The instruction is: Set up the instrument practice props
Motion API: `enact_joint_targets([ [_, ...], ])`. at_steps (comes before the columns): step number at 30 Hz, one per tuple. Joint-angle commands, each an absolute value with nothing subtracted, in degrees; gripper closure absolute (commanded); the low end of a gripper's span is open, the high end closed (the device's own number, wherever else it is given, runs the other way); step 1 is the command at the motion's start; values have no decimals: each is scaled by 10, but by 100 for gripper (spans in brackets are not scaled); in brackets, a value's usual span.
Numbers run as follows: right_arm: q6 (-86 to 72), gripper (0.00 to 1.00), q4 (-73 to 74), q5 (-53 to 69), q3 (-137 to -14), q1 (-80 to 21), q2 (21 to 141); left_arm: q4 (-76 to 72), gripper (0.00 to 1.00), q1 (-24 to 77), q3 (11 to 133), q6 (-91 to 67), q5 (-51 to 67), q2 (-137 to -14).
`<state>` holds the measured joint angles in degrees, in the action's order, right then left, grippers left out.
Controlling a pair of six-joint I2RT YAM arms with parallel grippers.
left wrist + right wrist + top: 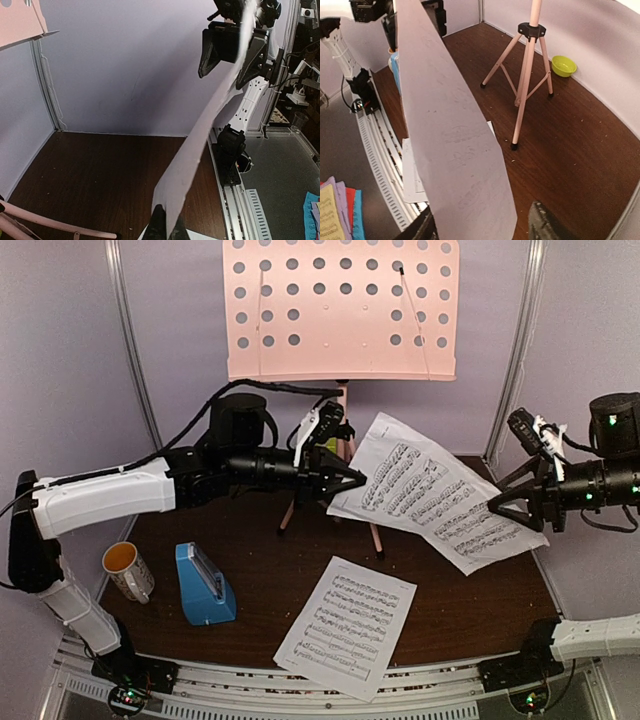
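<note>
Music stand (340, 310), pink with a perforated desk, rises on its tripod at the back of the worktop (480, 585), with the desk higher than both tools and close to the rear wall. The raised sheet-music page (440, 490) hangs in the air below the desk's right half, spanning the 2 tools. The left tool (360, 480) is clamped shut on its left edge. The right tool (497, 505) has its jaws apart, and the page's right edge runs between them unpinched. The flat sheet-music page (347, 625) lies at the front centre, its near corner overhanging the worktop's front edge. Bare wood shows to its right, as far as the side wall. The blue metronome (203, 585) stands upright at the front left, just beside the mug (128, 570) but apart from it. A small green bowl (564, 65) sits against the wall behind the tripod legs.
</note>
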<state>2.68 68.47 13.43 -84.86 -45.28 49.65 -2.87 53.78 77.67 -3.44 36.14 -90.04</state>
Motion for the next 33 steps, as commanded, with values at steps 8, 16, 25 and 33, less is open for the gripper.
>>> enact_joint_targets([
  [8,62,20,605,76,-847,-456,508,306,100,539,954,113,349,-911],
  [16,102,12,595,94,-878,-465,555,395,100,552,990,125,330,-906],
  [25,126,23,631,50,-934,-547,637,426,100,567,998,124,327,-897],
  [33,117,46,636,45,-934,-587,674,450,100,573,1008,135,313,-897],
])
